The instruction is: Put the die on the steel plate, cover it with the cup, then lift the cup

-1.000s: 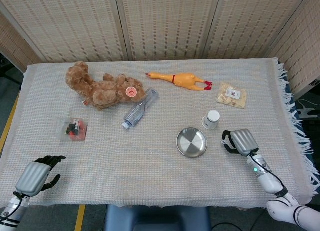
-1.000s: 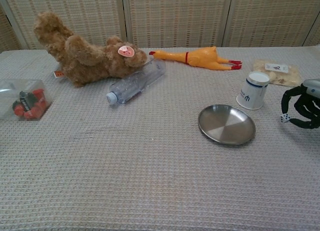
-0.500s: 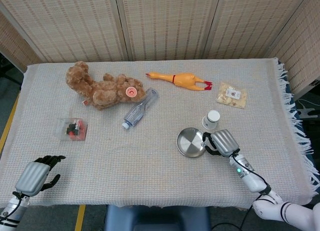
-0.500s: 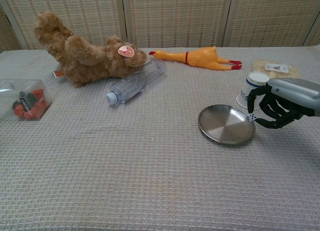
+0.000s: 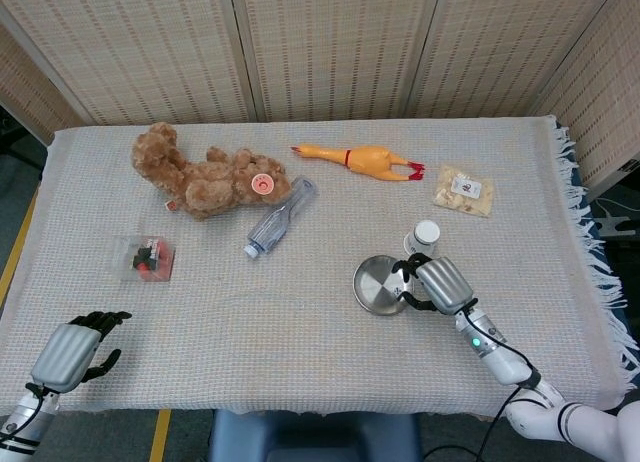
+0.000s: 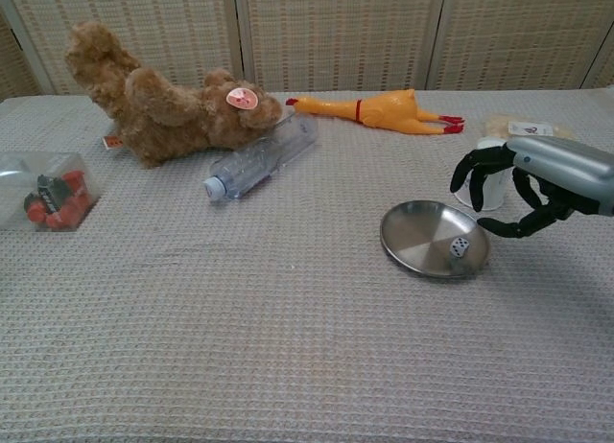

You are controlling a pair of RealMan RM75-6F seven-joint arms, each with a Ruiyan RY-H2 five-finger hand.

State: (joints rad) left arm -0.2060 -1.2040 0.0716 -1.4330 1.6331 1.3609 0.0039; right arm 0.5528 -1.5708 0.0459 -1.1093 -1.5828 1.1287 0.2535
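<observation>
A small white die (image 6: 460,248) lies on the right side of the round steel plate (image 6: 422,232), free of any hand. My right hand (image 6: 537,179) hovers just right of the plate (image 5: 375,282), fingers spread and holding nothing. The white paper cup (image 6: 492,184) stands upside down behind the plate, partly hidden by those fingers; the head view shows the cup (image 5: 424,234) just beyond the right hand (image 5: 437,282). The die is visible in the head view. My left hand (image 5: 75,350) hovers at the table's near left corner, holding nothing.
A brown teddy bear (image 5: 205,177), a clear plastic bottle (image 5: 280,217) and a yellow rubber chicken (image 5: 365,160) lie across the back. A snack bag (image 5: 463,190) sits at the back right. A clear box (image 5: 145,259) of red items lies at the left.
My right hand carried the die leftward to the plate and let it go; the die now lies on the plate and the fingers have spread. The left hand has not moved.
</observation>
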